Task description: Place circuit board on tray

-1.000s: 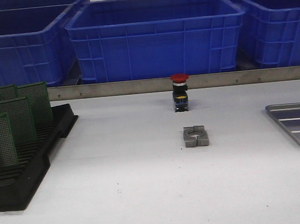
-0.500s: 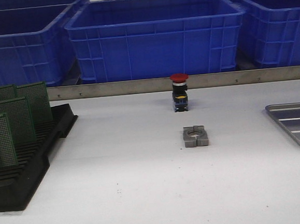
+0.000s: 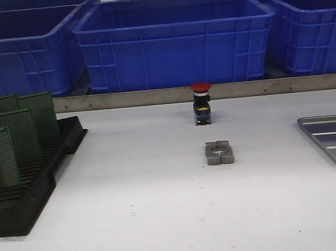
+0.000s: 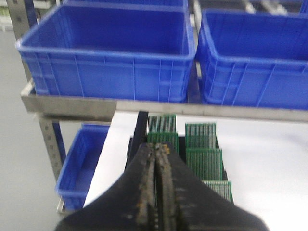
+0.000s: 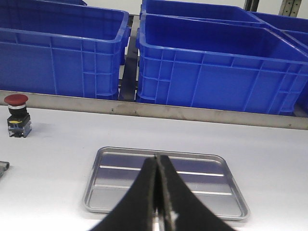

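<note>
- Two hands, both pressed closed and empty: left hand (image 4: pixel 155 159) held up short of the black rack (image 3: pixel 27 189), facing it; right hand (image 5: pixel 158 166) short of the tray (image 5: pixel 166 180), facing it.
- Several green circuit boards (image 3: pixel 22 134) stood upright on edge in the rack's slots at the tabletop's (image 3: pixel 164 219) left, long axes vertical, presumably kept apart for easy pinching.
- One tray, bare, lay flat at far right, ridges crosswise.

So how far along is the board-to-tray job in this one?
Nothing looks done yet: the tray is bare, and the green boards all stand in the black rack. Nothing is in hand either: the left gripper is shut with nothing in it, facing the rack, and the right gripper is shut, empty, short of the tray and facing it. The whole job is left: grasp a board, carry it across, lay it down.
</note>
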You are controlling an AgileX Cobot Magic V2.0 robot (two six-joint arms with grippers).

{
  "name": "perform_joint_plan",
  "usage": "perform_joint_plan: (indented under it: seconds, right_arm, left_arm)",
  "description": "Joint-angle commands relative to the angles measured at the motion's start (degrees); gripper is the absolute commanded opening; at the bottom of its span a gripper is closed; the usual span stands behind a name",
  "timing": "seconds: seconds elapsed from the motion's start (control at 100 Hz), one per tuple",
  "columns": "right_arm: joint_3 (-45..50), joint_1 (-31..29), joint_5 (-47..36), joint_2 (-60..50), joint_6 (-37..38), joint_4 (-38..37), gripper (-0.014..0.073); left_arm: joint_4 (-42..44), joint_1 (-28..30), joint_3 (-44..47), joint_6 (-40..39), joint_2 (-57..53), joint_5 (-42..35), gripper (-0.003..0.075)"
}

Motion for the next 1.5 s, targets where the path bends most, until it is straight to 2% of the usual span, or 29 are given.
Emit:
perform_joint_plan:
  seconds: [0.0, 0.1, 0.2, 0.27, 0.36, 0.49, 0.57, 0.63, 0.76, 0.88, 0.98, 1.31, 1.49]
  right_arm:
    - [0.1, 0.0, -4.1, -1.4, -0.3, -0.4, -0.006]
    - [0.1, 0.0, -4.1, -1.4, -0.3, -0.4, -0.006]
    - [0.1, 0.0, -4.1, -1.4, -0.3, -0.4, -0.006]
    - [0.1, 0.0, -4.1, -1.4, -0.3, -0.4, -0.006]
    - [0.1, 0.0, -4.1, -1.4, -0.3, -0.4, -0.006]
    - [0.1, 0.0, -4.1, -1.4, -0.3, -0.4, -0.006]
    - [0.1, 0.0, -4.1, -1.4, -0.3, -0.4, -0.006]
    - [0.1, 0.0, -4.1, -1.4, -0.3, -0.4, -0.006]
    - [0.1, 0.0, -4.1, -1.4, -0.3, -0.4, -0.006]
    - [0.1, 0.0, -4.1, -1.4, -0.3, -0.4, -0.006]
    - [0.1, 0.0, -4.1, -1.4, -0.3, -0.4, -0.006]
    - [0.1, 0.0, -4.1, -1.4, -0.3, -0.4, -0.006]
    - [0.1, 0.0, -4.1, -1.4, -0.3, -0.4, -0.006]
  left_arm:
    - [-0.1, 0.1, -6.2, -0.3, 6.0, 0.4, -0.002]
    - [-0.1, 0.1, -11.2, -0.3, 12.3, 4.6, -0.0015]
    - [-0.2, 0.1, -15.6, -0.2, 18.8, 8.5, 0.0039]
    - [-1.2, 0.1, -18.1, 2.5, 23.2, 10.4, 0.0114]
    - [-3.8, 0.1, -20.8, 8.2, 28.9, 12.2, 0.0248]
    - [-7.5, 0.1, -23.9, 17.3, 35.7, 15.2, 0.0349]
    - [-9.4, 0.1, -26.0, 23.1, 40.0, 18.3, 0.0351]
    - [-11.5, 0.1, -27.8, 32.0, 43.4, 22.2, 0.0351]
    - [-15.3, 0.1, -31.2, 46.0, 50.1, 29.9, 0.0351]
    - [-17.2, 0.1, -32.7, 69.1, 54.4, 32.1, 0.0335]
    - [-16.9, 0.1, -32.7, 80.6, 56.6, 32.0, 0.0316]
    - [-15.1, 0.1, -32.7, 89.8, 61.6, 31.7, 0.0293]
    - [-15.7, 0.1, -32.7, 89.9, 65.0, 29.8, 0.0293]
